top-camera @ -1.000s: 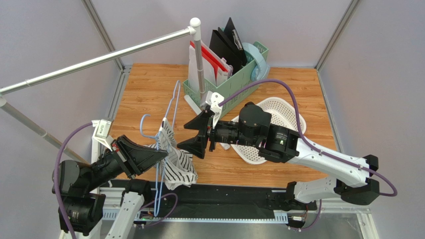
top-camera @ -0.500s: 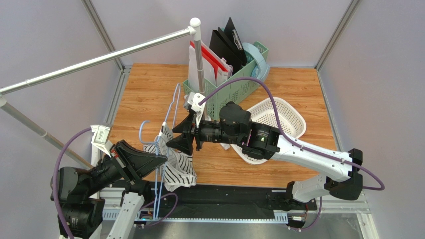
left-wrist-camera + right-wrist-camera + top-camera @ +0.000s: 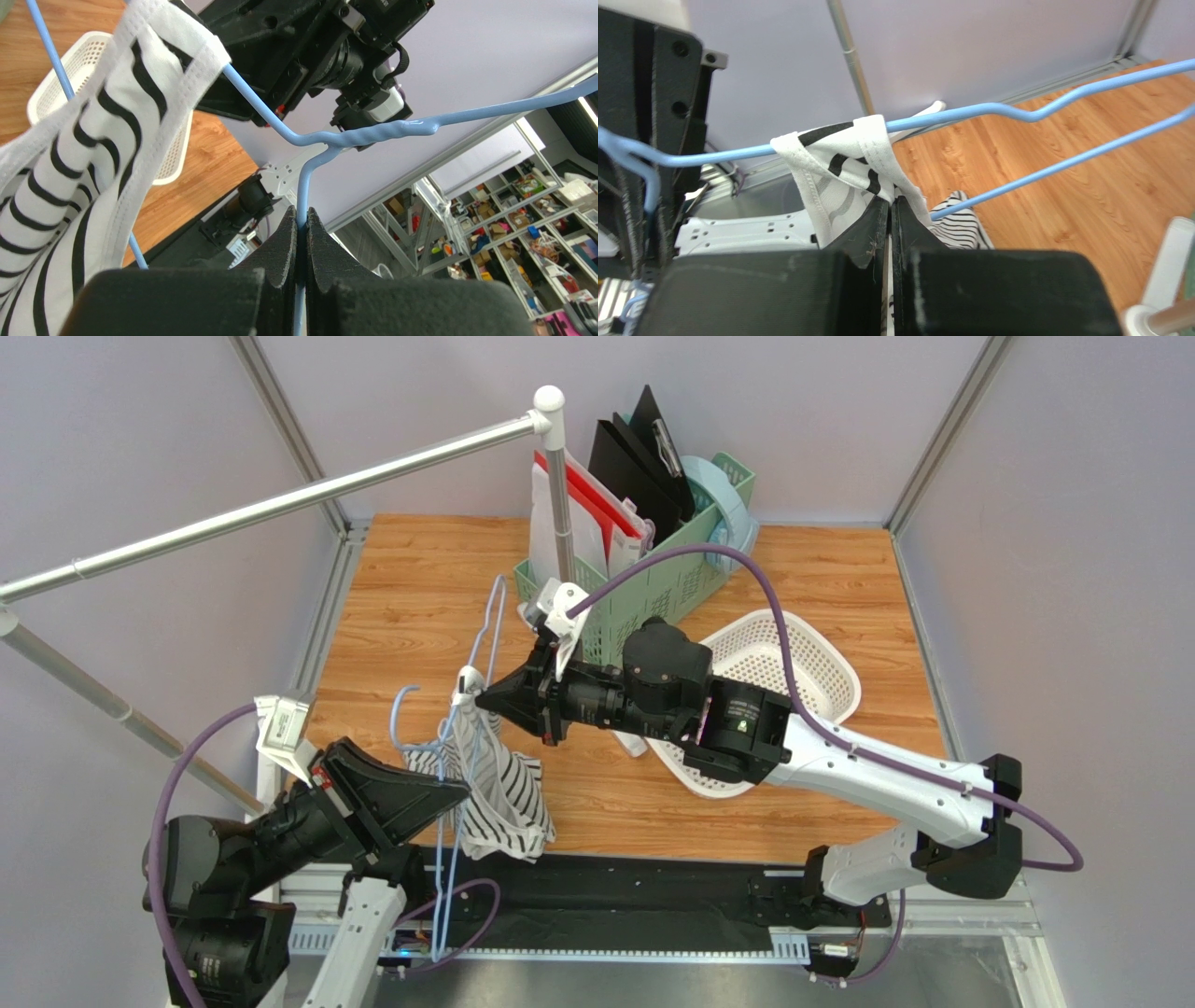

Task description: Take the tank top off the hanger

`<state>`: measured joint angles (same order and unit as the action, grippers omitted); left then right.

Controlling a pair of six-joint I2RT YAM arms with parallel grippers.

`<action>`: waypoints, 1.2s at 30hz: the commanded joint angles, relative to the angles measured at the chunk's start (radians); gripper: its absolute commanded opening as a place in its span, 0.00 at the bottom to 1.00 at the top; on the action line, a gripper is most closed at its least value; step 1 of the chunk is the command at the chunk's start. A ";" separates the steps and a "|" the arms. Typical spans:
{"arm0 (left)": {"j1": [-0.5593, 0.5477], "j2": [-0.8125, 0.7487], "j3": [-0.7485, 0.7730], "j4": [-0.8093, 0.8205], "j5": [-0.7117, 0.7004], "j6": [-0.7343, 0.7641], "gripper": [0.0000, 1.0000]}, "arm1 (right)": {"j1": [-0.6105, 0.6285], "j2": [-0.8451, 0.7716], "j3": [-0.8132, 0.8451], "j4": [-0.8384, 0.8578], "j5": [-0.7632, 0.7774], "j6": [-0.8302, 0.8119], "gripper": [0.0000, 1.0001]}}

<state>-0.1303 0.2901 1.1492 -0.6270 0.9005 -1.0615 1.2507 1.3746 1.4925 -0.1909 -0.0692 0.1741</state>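
Observation:
The striped tank top [image 3: 501,795] hangs from the light-blue hanger [image 3: 485,627], held up above the table's near left. My left gripper [image 3: 457,784] is shut on the hanger's wire just below its twisted neck, with the thin wire [image 3: 351,136] pinched between the pads of that gripper [image 3: 300,225]. My right gripper [image 3: 483,697] reaches in from the right at the top of the garment. Its jaws [image 3: 890,201] are shut on the white-edged strap of the tank top [image 3: 843,157], where the strap drapes over the hanger wire [image 3: 1018,112]. The rest of the cloth hangs below.
A long silver rail [image 3: 281,497] runs from the left wall to an upright post [image 3: 560,504]. Behind it stands a green bin of folders [image 3: 648,567]. A white mesh basket [image 3: 807,665] lies on the wooden table under the right arm.
The right gripper moved left to the top of the tank top and closed on the strap. The left gripper kept its grip on the hanger and barely moved.

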 commanded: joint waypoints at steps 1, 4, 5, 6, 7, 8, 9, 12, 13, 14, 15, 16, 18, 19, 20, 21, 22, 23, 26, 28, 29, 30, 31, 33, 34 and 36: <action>0.001 -0.020 0.007 -0.008 0.031 -0.022 0.00 | -0.036 -0.040 0.086 -0.010 0.132 -0.032 0.00; 0.001 -0.026 0.007 -0.011 0.049 -0.020 0.00 | -0.085 -0.032 0.135 -0.047 0.157 -0.025 0.00; 0.001 -0.028 0.007 -0.014 0.049 -0.020 0.00 | -0.105 -0.026 0.150 -0.057 0.164 -0.025 0.00; 0.001 -0.035 0.007 -0.016 0.049 -0.022 0.00 | -0.115 -0.020 0.178 -0.067 0.173 -0.025 0.00; 0.001 -0.037 0.007 -0.019 0.051 -0.022 0.00 | -0.125 -0.008 0.189 -0.077 0.177 -0.022 0.00; 0.001 -0.040 0.006 -0.022 0.051 -0.023 0.00 | -0.144 -0.002 0.198 -0.084 0.183 -0.022 0.00; 0.001 -0.043 0.006 -0.023 0.051 -0.023 0.00 | -0.155 0.006 0.218 -0.088 0.199 -0.022 0.00; 0.001 -0.046 0.014 -0.033 0.057 -0.022 0.00 | -0.204 0.026 0.239 -0.104 0.212 -0.002 0.00; 0.001 -0.048 0.018 -0.042 0.061 -0.014 0.00 | -0.218 0.030 0.241 -0.108 0.209 0.005 0.00; 0.001 -0.048 0.032 -0.048 0.061 -0.009 0.00 | -0.243 0.037 0.242 -0.110 0.209 0.016 0.00; 0.001 -0.046 0.040 -0.053 0.060 -0.006 0.00 | -0.255 0.040 0.242 -0.110 0.197 0.019 0.00; 0.001 -0.048 0.047 -0.062 0.058 0.000 0.00 | -0.264 0.043 0.241 -0.116 0.195 0.022 0.00; 0.001 -0.045 0.078 -0.074 0.058 0.020 0.00 | -0.289 0.046 0.235 -0.128 0.194 0.036 0.00; 0.001 -0.042 0.104 -0.095 0.052 0.031 0.00 | -0.303 0.046 0.221 -0.130 0.189 0.042 0.00; 0.001 -0.042 0.119 -0.111 0.048 0.059 0.00 | -0.310 0.043 0.212 -0.131 0.183 0.050 0.00; 0.001 -0.032 0.138 -0.131 0.038 0.076 0.00 | -0.315 0.038 0.201 -0.133 0.171 0.067 0.00; 0.001 -0.028 0.179 -0.192 0.006 0.096 0.00 | -0.315 0.035 0.172 -0.133 0.164 0.070 0.00; 0.001 -0.020 0.204 -0.230 -0.020 0.151 0.00 | -0.315 0.027 0.157 -0.131 0.151 0.071 0.00; 0.001 0.009 0.305 -0.387 -0.158 0.224 0.00 | -0.315 -0.003 0.057 -0.099 0.036 0.117 0.00; 0.001 0.024 0.345 -0.450 -0.245 0.261 0.00 | -0.309 -0.032 -0.015 -0.044 -0.078 0.149 0.00; 0.001 0.029 0.352 -0.461 -0.265 0.265 0.00 | -0.304 -0.038 -0.088 -0.024 -0.102 0.154 0.00; 0.000 0.034 0.356 -0.470 -0.288 0.273 0.00 | -0.295 -0.048 -0.118 -0.001 -0.116 0.154 0.00; 0.001 0.034 0.356 -0.470 -0.296 0.273 0.00 | -0.280 -0.048 -0.145 0.002 -0.119 0.150 0.00; 0.001 0.035 0.353 -0.464 -0.313 0.270 0.00 | -0.261 -0.036 -0.220 0.005 -0.122 0.146 0.00; 0.001 0.034 0.345 -0.459 -0.314 0.267 0.00 | -0.248 -0.016 -0.245 0.008 -0.119 0.134 0.00; 0.001 0.029 0.337 -0.442 -0.310 0.259 0.00 | -0.231 0.009 -0.293 -0.005 -0.077 0.119 0.00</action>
<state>-0.1303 0.2783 1.4971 -1.0550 0.6445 -0.8261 0.9867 1.3598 1.2659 -0.2493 -0.1333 0.2981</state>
